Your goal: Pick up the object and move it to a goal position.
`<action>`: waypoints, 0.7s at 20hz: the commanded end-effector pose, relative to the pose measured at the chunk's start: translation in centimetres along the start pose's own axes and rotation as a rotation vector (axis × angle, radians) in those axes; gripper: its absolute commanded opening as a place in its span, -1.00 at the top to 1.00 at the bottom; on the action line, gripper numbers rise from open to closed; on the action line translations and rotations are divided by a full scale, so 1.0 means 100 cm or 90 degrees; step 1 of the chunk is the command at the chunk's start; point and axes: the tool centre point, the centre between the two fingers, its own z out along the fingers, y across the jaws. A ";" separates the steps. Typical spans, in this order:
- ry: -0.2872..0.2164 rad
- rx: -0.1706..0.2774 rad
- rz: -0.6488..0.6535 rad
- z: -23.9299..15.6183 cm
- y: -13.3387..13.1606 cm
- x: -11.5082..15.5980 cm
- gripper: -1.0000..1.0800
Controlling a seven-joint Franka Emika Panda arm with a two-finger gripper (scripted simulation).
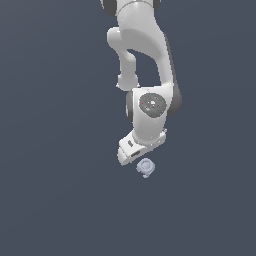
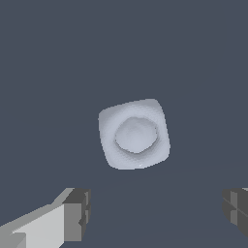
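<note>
Approach stage: the gripper [image 2: 155, 213], fingers spread wide apart and empty, hovers above the pale grey-blue object [image 1: 146, 168], at its 11 o'clock in the exterior view; grasp and transfer remain.

The dark surface [image 1: 55, 200] lies bare on every side of the object [image 1: 146, 168], so any side gives passage. In the wrist view the fingers [image 2: 77, 214] stand wide apart, the object [image 2: 134, 134] apart from both, nothing between.
</note>
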 end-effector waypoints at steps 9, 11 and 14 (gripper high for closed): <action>0.016 0.001 -0.119 0.017 -0.008 0.031 -0.92; 0.017 0.001 -0.128 0.018 -0.009 0.033 -0.92; 0.018 0.001 -0.132 0.018 -0.009 0.034 -0.92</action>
